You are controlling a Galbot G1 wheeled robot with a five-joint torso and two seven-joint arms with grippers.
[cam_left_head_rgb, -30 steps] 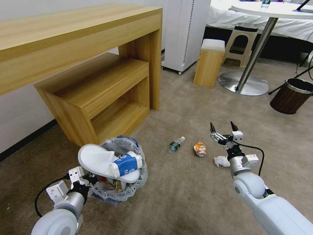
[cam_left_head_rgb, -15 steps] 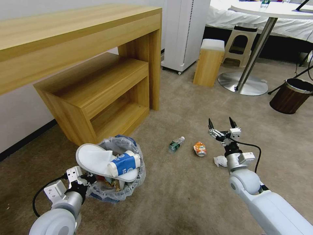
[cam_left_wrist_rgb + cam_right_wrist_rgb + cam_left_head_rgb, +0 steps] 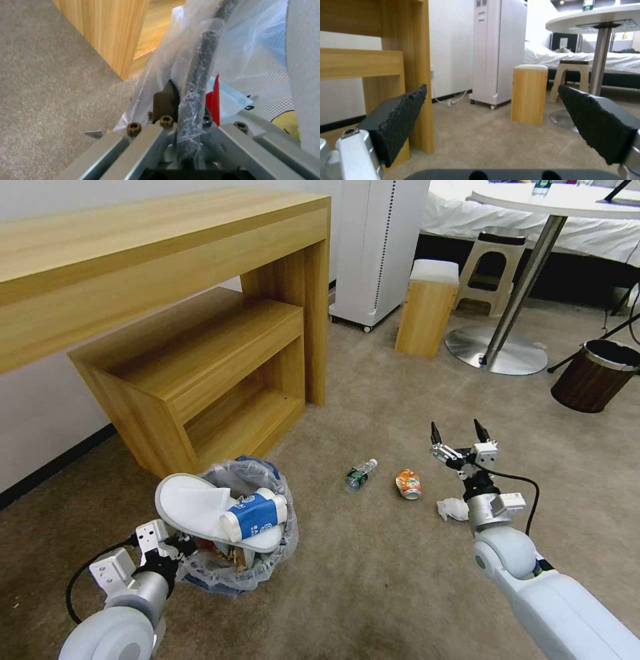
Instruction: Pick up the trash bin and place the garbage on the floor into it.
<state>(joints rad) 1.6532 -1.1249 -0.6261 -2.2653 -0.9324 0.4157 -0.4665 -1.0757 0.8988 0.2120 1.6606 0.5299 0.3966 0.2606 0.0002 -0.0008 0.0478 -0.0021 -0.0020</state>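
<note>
1. Beige carpet floor (image 3: 373, 580), wooden desk (image 3: 167, 267) at the back; trash bin (image 3: 267, 563) stands just in front of the desk's low shelf, already holding a white slipper (image 3: 193, 507) and a blue-white cup (image 3: 257, 517).
2. Left hand (image 3: 181, 110) is pinched on the bin's bagged rim.
3. Bottle (image 3: 360, 475), orange can (image 3: 409, 484) and white wad (image 3: 453, 508) lie on the floor, right of the bin.
4. Right hand (image 3: 458, 437), fingers spread and empty, hovers just beyond the wad, pointing away; it is the farther arm.

Bright even indoor light, soft shadows; head view bends at edges; left wrist close-up blurry, possibly defocused.
</note>
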